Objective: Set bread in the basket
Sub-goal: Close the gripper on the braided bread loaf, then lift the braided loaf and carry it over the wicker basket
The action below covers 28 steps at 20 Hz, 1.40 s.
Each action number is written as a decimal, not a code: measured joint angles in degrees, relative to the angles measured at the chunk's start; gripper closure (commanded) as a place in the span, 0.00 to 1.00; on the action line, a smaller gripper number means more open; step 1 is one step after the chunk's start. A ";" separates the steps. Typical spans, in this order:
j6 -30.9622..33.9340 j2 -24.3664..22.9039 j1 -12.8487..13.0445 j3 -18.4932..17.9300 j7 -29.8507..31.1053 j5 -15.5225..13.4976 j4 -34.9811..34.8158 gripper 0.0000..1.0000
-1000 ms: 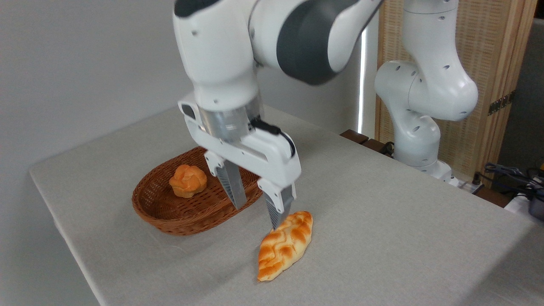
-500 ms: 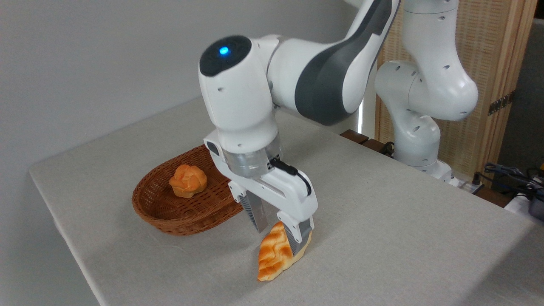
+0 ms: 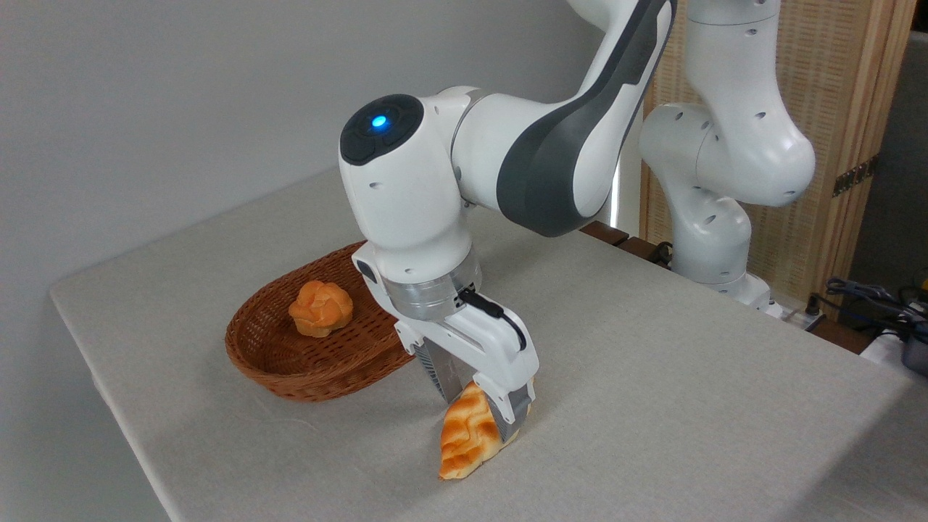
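Tool [image 3: 478, 402] down on table [image 3: 652, 377], fingers straddling bread [image 3: 467, 438], wide open around far half; near end pokes out below-left. Basket [image 3: 290, 362] left of tool, holding bun [image 3: 320, 308].

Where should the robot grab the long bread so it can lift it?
Across the wide middle of the bread, coming straight down from above. The loaf lies flat on the table, long and narrow with pointed ends, so fingers fit best on its two long sides. The tips taper and would likely slip. The tool already straddles it a little past the middle, toward the far end.
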State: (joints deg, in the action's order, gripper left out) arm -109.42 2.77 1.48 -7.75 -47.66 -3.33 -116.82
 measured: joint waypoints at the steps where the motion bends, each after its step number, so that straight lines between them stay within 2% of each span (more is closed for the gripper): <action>1: -0.03 0.11 0.03 0.00 0.00 0.01 0.00 0.04; 4: -0.09 0.39 0.06 0.00 0.00 0.07 0.00 0.27; 5: -0.09 0.41 0.06 0.00 0.00 0.08 0.00 0.44; 8: -0.09 0.45 0.06 0.00 0.00 0.09 0.00 0.56; 28: -0.11 0.00 0.06 -0.01 -1.42 0.12 0.15 0.56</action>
State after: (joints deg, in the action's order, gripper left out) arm -109.53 2.77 1.54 -7.76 -49.08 -3.21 -116.67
